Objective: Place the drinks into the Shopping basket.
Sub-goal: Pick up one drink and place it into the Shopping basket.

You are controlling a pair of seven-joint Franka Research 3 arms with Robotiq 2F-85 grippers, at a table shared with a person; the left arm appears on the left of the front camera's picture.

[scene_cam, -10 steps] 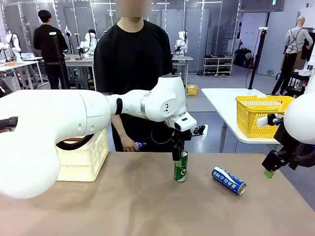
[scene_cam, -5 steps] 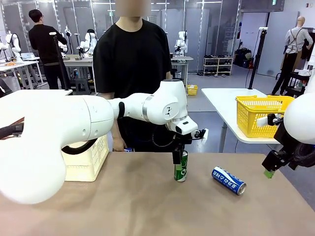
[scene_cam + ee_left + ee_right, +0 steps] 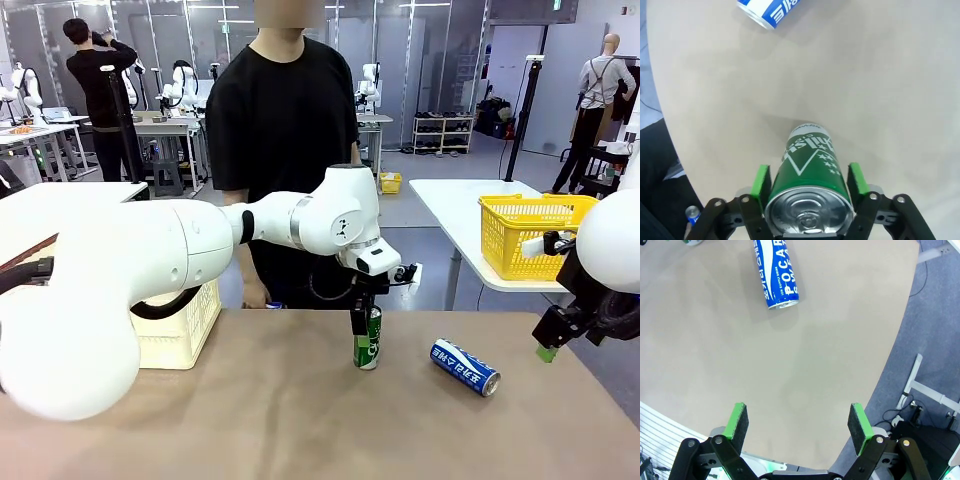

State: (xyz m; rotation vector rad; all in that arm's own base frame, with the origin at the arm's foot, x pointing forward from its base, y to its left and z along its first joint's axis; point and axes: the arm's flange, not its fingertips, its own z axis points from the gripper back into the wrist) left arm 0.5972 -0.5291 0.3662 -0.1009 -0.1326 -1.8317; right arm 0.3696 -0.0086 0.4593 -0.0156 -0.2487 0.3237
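A green drink can (image 3: 368, 338) stands upright in the middle of the table. My left gripper (image 3: 362, 330) comes down over it. In the left wrist view the green pads (image 3: 760, 181) are at both sides of the can (image 3: 810, 165), and my left gripper (image 3: 809, 182) is closing on it. A blue drink can (image 3: 465, 367) lies on its side to the right, also seen as the blue can (image 3: 772, 10) and the blue can (image 3: 777, 275). My right gripper (image 3: 548, 348) hangs open off the table's right edge, and the right gripper (image 3: 797, 425) holds nothing. The cream Shopping basket (image 3: 185, 325) sits at the far left, partly behind my left arm.
A person in black stands at the far edge, with a hand (image 3: 255, 298) low by the table. A small blue can top (image 3: 692, 215) shows beyond the table edge. A yellow mesh basket (image 3: 530, 235) rests on a separate table at the right.
My left gripper's jaws have partly closed around the green can, which stays upright in place. The person has shifted slightly to the right. The right arm has not moved.
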